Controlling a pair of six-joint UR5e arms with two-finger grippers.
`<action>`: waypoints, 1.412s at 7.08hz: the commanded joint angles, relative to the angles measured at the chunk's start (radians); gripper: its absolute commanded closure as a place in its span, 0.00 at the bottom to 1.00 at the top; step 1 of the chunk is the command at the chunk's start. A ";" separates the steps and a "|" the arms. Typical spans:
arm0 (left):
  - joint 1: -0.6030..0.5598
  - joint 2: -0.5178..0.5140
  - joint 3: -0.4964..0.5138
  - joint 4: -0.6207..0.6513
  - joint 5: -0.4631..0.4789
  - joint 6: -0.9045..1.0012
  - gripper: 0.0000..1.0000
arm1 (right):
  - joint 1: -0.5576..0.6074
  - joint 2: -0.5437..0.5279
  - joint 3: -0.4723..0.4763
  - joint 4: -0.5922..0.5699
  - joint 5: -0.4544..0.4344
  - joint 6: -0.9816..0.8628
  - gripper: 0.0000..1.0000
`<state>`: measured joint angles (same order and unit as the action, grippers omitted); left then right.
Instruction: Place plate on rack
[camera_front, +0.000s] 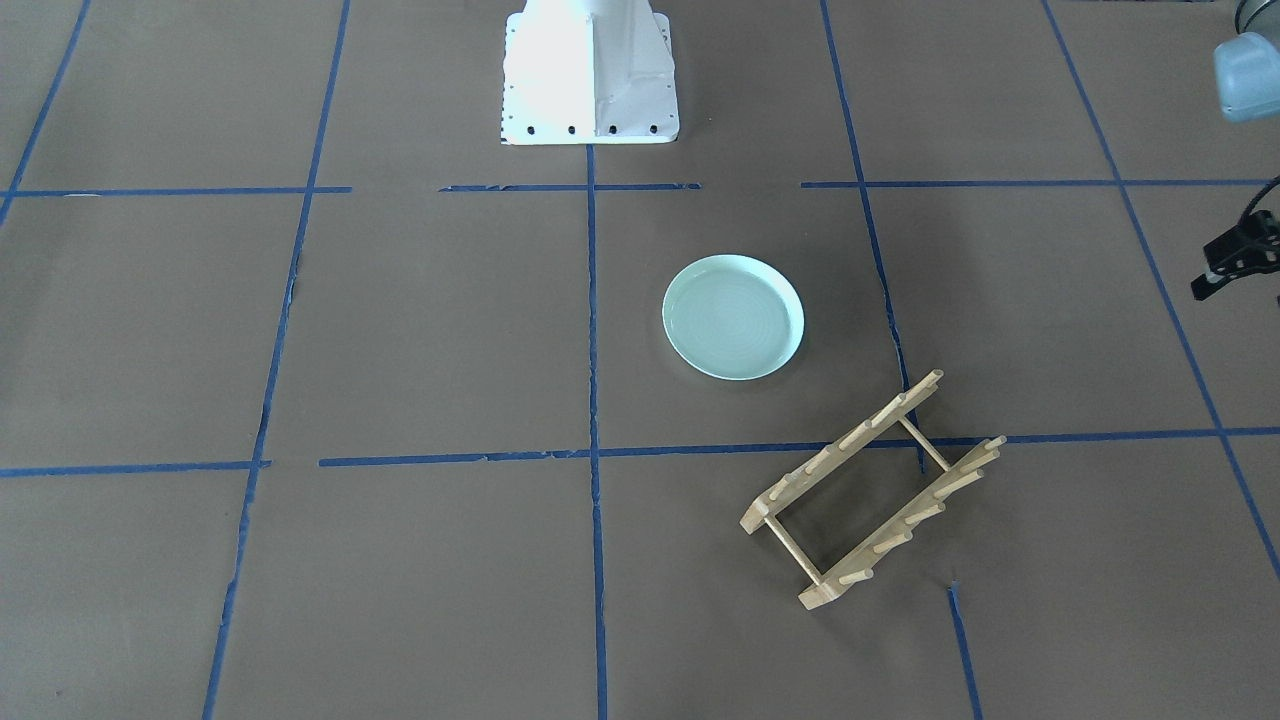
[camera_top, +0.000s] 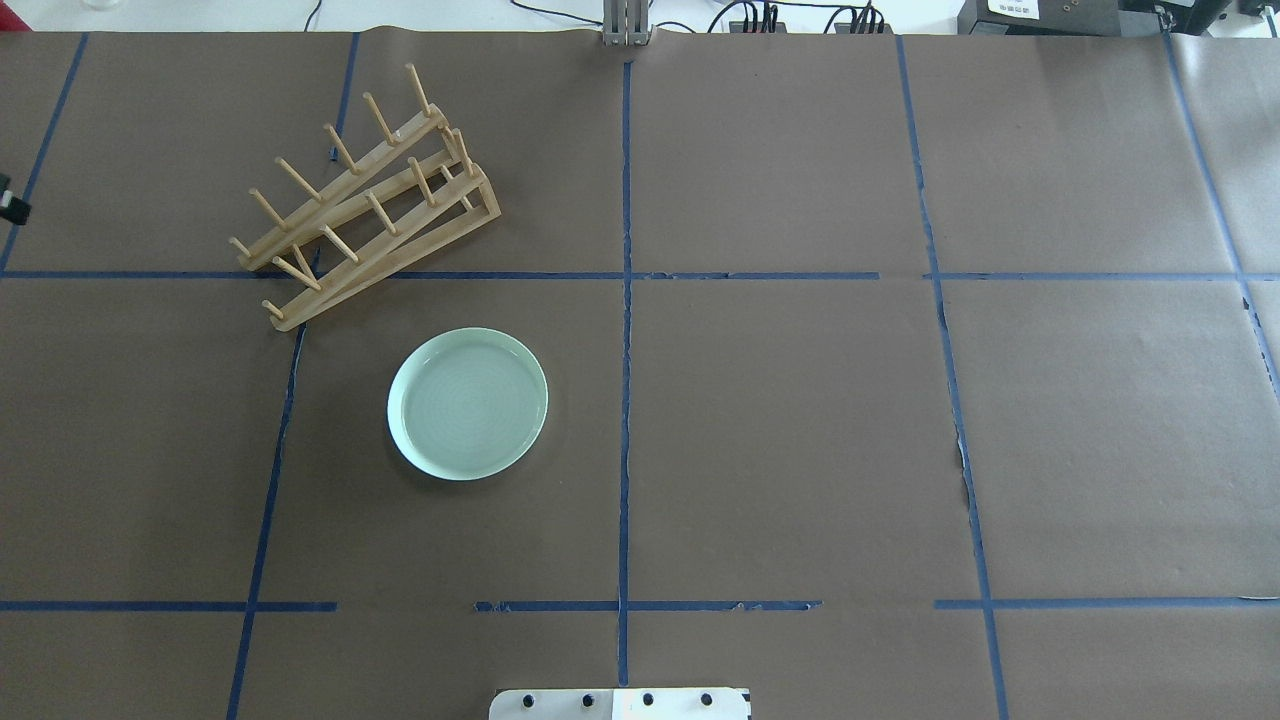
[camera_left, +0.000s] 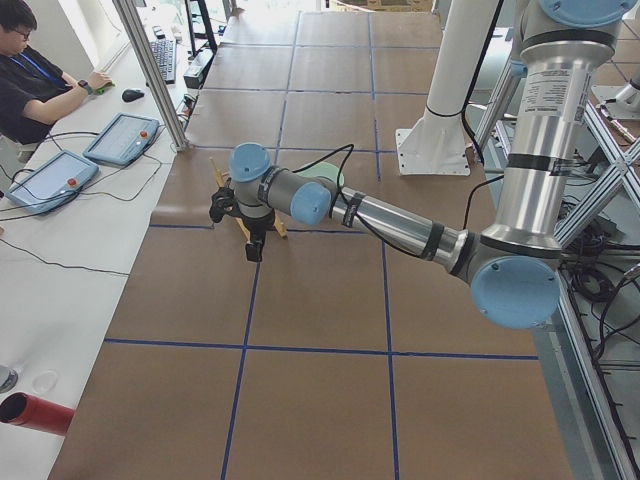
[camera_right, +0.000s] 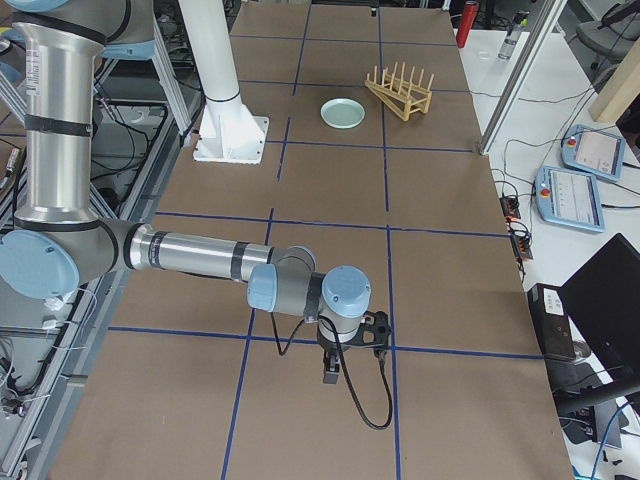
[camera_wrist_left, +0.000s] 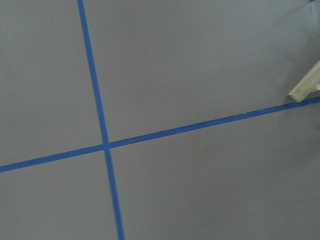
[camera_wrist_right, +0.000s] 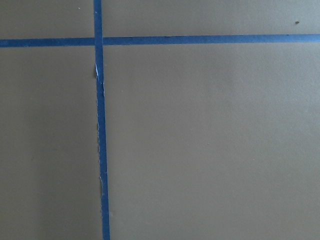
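Note:
The pale mint-green plate (camera_front: 733, 317) lies flat on the brown table, also in the overhead view (camera_top: 468, 403). The wooden rack (camera_front: 870, 490) stands on the table just beyond the plate, apart from it, empty (camera_top: 365, 195). One rack corner (camera_wrist_left: 305, 87) shows in the left wrist view. My left gripper (camera_left: 254, 245) hangs over the table beside the rack; only a black part of it (camera_front: 1235, 262) shows at the front view's edge, and the gripper is open. My right gripper (camera_right: 333, 372) is far from both, at the table's other end; it is open.
The white robot base (camera_front: 590, 75) stands behind the plate. Blue tape lines (camera_top: 626, 300) cross the brown paper. An operator (camera_left: 35, 75) sits at a side desk with tablets (camera_left: 122, 137). A red cylinder (camera_left: 40, 413) lies off the table's edge.

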<state>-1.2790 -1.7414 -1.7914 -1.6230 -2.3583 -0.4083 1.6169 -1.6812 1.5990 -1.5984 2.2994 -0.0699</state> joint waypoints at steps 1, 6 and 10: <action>0.159 -0.157 -0.006 0.008 0.080 -0.351 0.00 | 0.000 0.000 -0.001 0.000 0.000 -0.001 0.00; 0.476 -0.634 0.227 0.219 0.229 -0.855 0.00 | 0.001 0.000 0.001 0.000 0.000 -0.001 0.00; 0.662 -0.707 0.430 0.189 0.343 -0.983 0.11 | 0.001 0.000 0.001 0.000 0.000 -0.001 0.00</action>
<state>-0.6663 -2.4427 -1.4063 -1.4161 -2.0344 -1.3599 1.6175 -1.6812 1.5999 -1.5984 2.2994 -0.0706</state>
